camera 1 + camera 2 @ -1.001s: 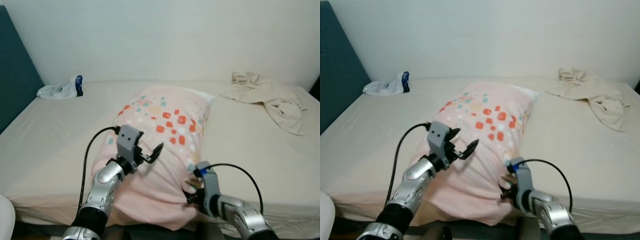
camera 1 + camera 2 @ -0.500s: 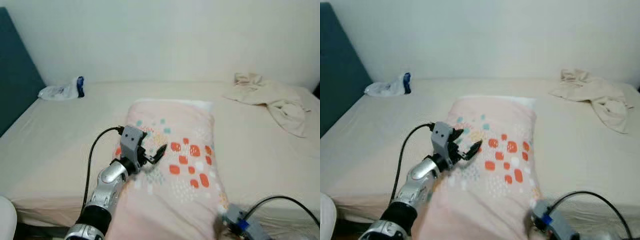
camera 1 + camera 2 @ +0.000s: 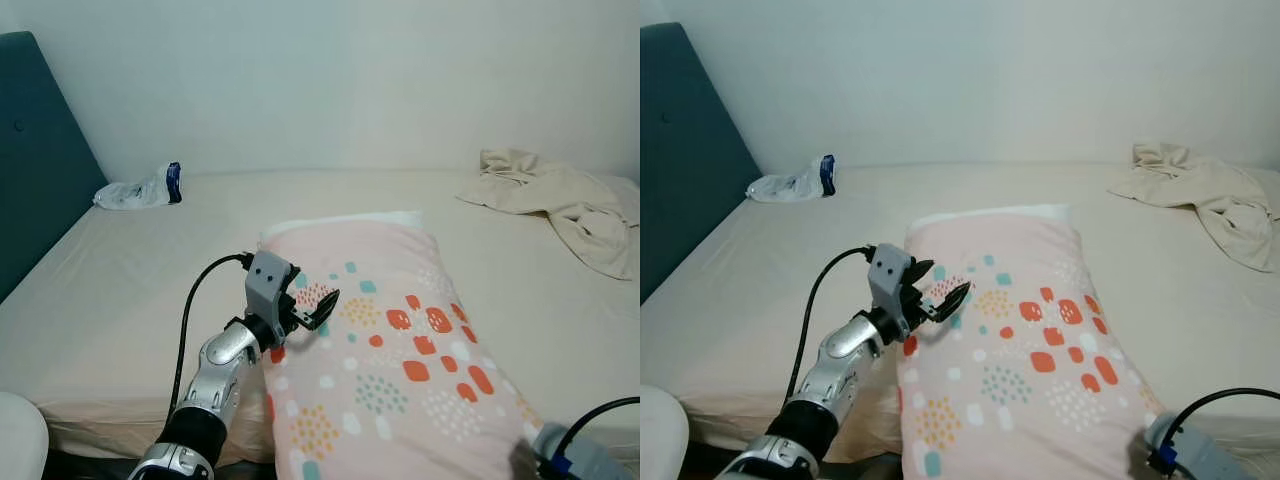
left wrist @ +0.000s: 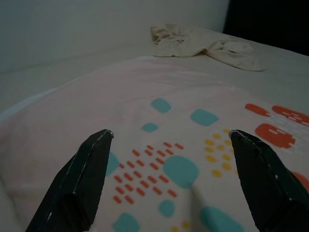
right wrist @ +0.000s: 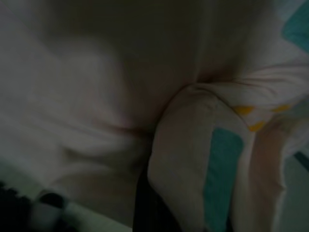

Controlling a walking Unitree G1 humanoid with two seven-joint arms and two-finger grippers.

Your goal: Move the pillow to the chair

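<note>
At far left, teal headboard [image 3: 35, 170] borders the bed [image 3: 130, 270]; a plastic bag [image 3: 140, 188] lies near the wall. Left gripper [image 3: 310, 308] at the pillow's left edge, fingers spread apart, holding nothing. Pink patterned pillow [image 3: 390, 350] centre, near end raised toward the camera, far end on the mattress. Right gripper [image 5: 159, 208] at lower right, pillow cloth bunched against it; finger state cannot be told. Beige cloth [image 3: 560, 200] crumpled at far right.
</note>
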